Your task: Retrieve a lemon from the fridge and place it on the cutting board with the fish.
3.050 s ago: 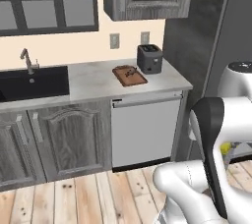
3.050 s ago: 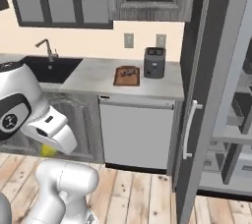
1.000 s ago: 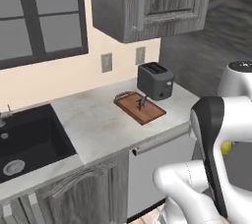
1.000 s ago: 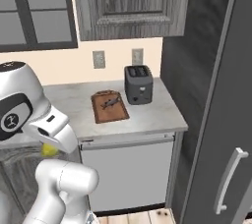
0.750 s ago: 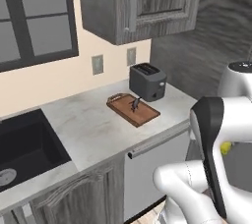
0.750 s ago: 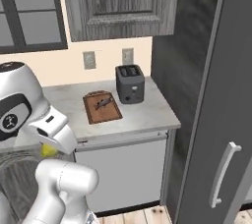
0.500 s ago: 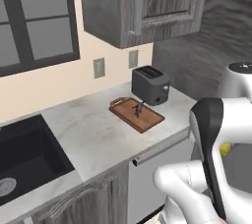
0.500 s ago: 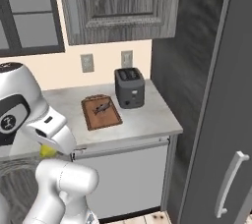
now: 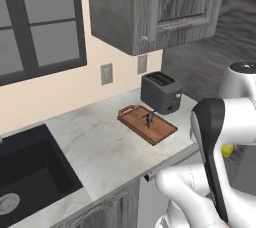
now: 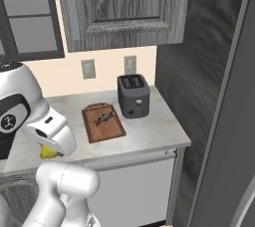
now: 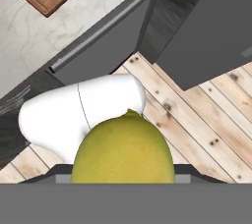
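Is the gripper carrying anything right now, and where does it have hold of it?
Yes, the lemon sits in the gripper, low beside the arm. The contact points are hidden in every view, so the exact part gripped cannot be told.

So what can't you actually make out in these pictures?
- Gripper fingers: in the hand view the lemon covers them, so the grip itself is unseen.
- Lemon: in both base views the white arm hides all but a yellow sliver.
- Fish: too small on the cutting board to tell head from tail.
- Cutting board: cut off by the hand view's top edge.
- Fridge: cut off by the right base view's edge.
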### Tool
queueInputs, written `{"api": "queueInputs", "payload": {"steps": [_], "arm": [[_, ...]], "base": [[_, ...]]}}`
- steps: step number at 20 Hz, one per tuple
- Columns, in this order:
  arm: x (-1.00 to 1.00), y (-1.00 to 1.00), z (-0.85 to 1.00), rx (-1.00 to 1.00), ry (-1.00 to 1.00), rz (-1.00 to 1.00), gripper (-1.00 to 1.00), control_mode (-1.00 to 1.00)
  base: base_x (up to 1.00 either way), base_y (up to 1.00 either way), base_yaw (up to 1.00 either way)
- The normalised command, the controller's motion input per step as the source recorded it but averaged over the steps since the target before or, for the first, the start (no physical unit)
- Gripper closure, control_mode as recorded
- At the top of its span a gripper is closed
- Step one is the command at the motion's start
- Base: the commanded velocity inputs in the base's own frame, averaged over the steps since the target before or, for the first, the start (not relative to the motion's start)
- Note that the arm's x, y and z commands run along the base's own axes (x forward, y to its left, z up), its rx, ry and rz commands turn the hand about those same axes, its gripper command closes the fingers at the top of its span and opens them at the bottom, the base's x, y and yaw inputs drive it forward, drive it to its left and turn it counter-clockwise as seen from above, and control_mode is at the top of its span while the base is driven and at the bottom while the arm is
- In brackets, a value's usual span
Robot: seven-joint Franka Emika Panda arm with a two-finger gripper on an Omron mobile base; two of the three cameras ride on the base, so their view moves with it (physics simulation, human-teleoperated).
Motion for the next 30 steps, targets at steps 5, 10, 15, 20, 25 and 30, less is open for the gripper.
{"api": "queueInputs", "payload": {"steps": [5, 10, 15, 20, 25, 30], "arm": [[0.0, 0.0, 0.0, 0.0, 0.0, 0.0, 1.0, -1.0], [0.47, -0.14, 0.0, 0.01, 0.0, 0.14, 1.0, -1.0], [0.76, -0.42, -0.16, 0.03, 0.0, 0.38, 1.0, -1.0], [0.49, -0.12, -0.19, 0.0, 0.05, 0.42, 1.0, -1.0], [0.51, 0.0, -0.26, 0.0, 0.03, 0.38, 1.0, -1.0], [0.62, 0.0, -0.47, 0.0, 0.0, 0.32, 1.0, -1.0]], "base": [[0.0, 0.0, 0.0], [0.0, 0.0, 0.0], [0.0, 0.0, 0.0], [0.0, 0.0, 0.0], [0.0, 0.0, 0.0], [0.0, 0.0, 0.0]]}}
